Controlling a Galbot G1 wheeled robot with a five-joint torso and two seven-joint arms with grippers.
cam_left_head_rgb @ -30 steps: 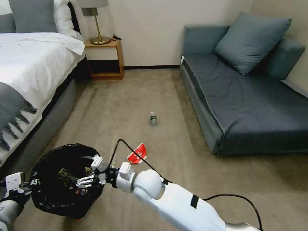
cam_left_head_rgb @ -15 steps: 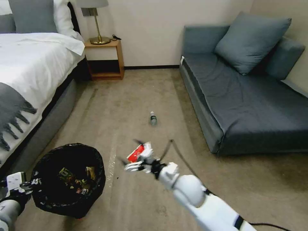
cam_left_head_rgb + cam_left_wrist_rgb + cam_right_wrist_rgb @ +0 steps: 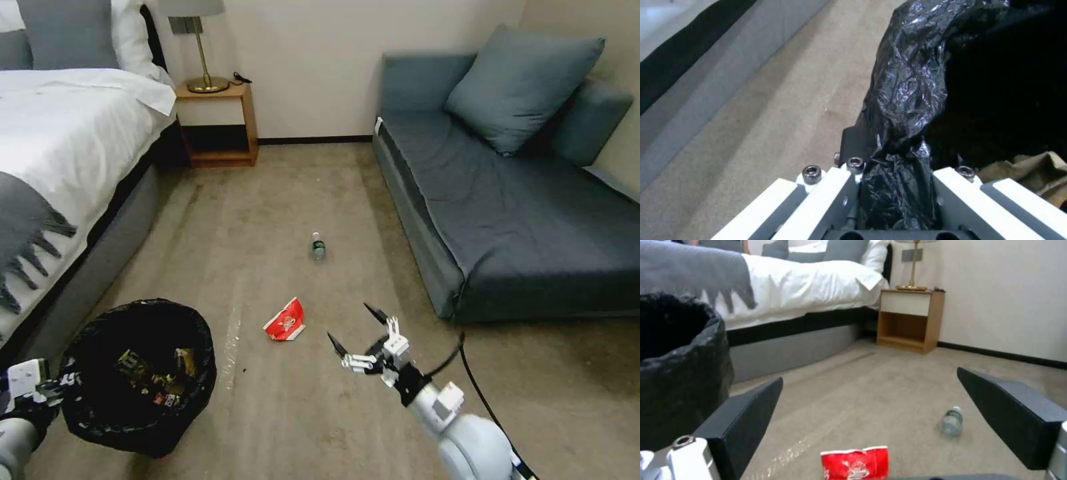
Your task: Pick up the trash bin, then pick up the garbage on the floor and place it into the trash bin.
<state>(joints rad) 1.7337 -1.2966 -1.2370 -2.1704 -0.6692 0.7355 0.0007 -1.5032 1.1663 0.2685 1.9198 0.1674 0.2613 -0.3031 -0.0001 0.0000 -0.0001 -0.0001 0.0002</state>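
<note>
Right gripper (image 3: 355, 327) is spread wide at lower centre of the frame, over the floor (image 3: 280, 200). I see the red wrapper (image 3: 285, 322) beside it. Left gripper (image 3: 889, 180) pinches the trash bin (image 3: 137, 373) rim at lower left.

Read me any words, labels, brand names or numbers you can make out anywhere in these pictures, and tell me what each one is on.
No text can be read.
Red-and-white wrapper on the floor: a white printed design, too blurred to read.
Bottle: a green label, too small to read.
Wrappers inside the trash bin: print shows, none legible.
</note>
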